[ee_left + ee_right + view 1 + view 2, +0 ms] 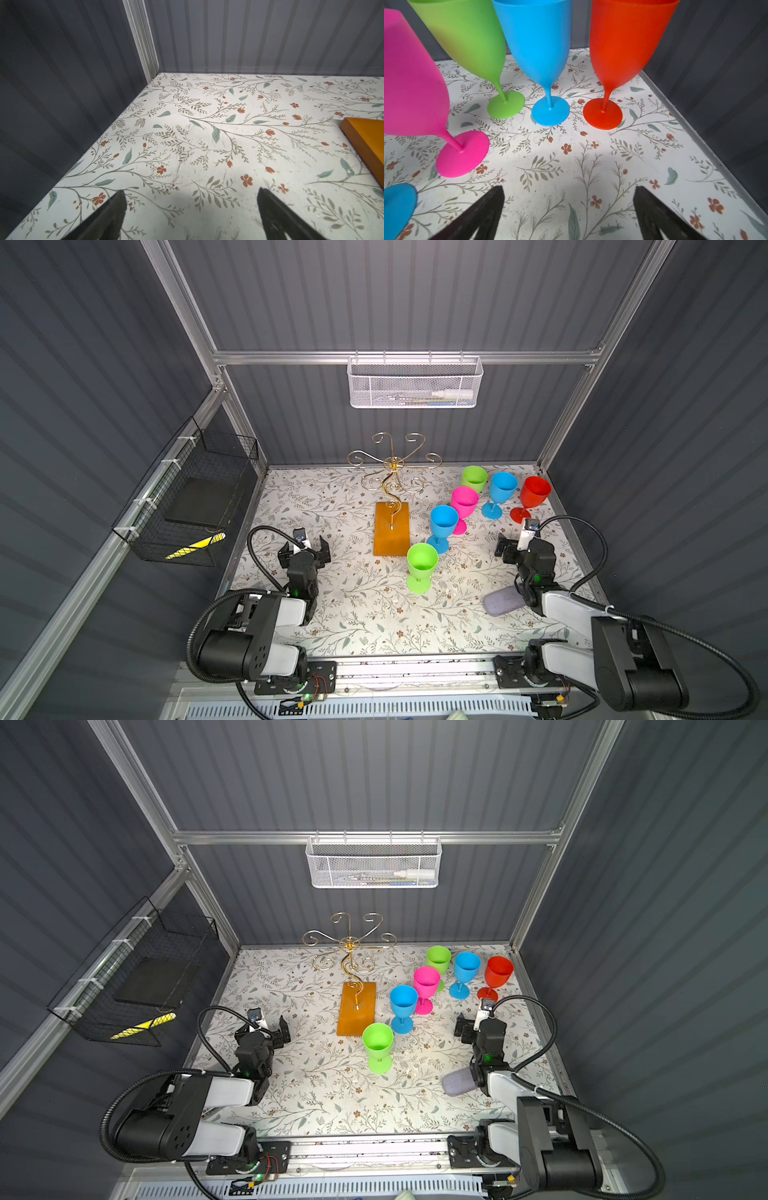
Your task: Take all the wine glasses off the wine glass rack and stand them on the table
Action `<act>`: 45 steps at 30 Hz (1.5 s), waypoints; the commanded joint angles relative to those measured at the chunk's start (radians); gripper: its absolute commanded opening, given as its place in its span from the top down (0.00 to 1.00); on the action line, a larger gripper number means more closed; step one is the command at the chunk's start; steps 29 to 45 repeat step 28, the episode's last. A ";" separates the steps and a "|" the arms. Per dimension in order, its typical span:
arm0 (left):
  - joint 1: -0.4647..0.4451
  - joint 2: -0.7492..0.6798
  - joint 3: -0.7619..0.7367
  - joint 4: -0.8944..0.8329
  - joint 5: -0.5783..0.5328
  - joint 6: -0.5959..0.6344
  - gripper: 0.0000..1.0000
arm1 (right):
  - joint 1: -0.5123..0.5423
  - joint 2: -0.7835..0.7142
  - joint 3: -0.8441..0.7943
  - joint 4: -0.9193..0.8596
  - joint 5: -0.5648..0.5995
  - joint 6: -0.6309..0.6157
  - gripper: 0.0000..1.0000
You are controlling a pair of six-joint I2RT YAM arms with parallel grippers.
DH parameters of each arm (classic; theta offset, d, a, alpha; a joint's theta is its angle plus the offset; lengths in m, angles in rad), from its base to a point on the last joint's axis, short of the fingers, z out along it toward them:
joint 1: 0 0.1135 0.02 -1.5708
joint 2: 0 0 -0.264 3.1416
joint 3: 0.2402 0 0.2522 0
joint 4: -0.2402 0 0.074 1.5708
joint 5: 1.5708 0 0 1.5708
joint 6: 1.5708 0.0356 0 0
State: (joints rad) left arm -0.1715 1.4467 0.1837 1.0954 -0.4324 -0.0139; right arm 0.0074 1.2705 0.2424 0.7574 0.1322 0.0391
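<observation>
My right gripper (569, 194) hangs low over the floral table (550, 166), jaws spread wide with nothing between them; my left gripper (191, 196) is just as wide and just as empty. Straight ahead of the right one the red wine glass (623, 41) stands upright on its foot, stem vertical, with a blue wine glass (535, 41), a green wine glass (467, 37) and a pink wine glass (411, 83) in a spread beside it. The wine glass rack (391, 531) stands between my arms, nearer the left, its amber base running lengthwise away from me. In both top views its gold scroll arms look bare, so I judge nothing remains hanging to lift off.
</observation>
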 commanded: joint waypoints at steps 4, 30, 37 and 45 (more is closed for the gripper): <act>0.010 0.174 0.047 0.184 0.046 0.053 0.00 | -0.031 0.166 -0.018 0.391 -0.103 -0.026 0.01; 0.012 0.279 0.184 0.046 0.024 0.055 0.00 | -0.040 0.189 0.061 0.259 -0.037 0.007 0.01; 0.012 0.279 0.184 0.046 0.024 0.055 0.00 | -0.040 0.189 0.061 0.259 -0.037 0.007 0.01; 0.012 0.279 0.184 0.046 0.024 0.055 0.00 | -0.040 0.189 0.061 0.259 -0.037 0.007 0.01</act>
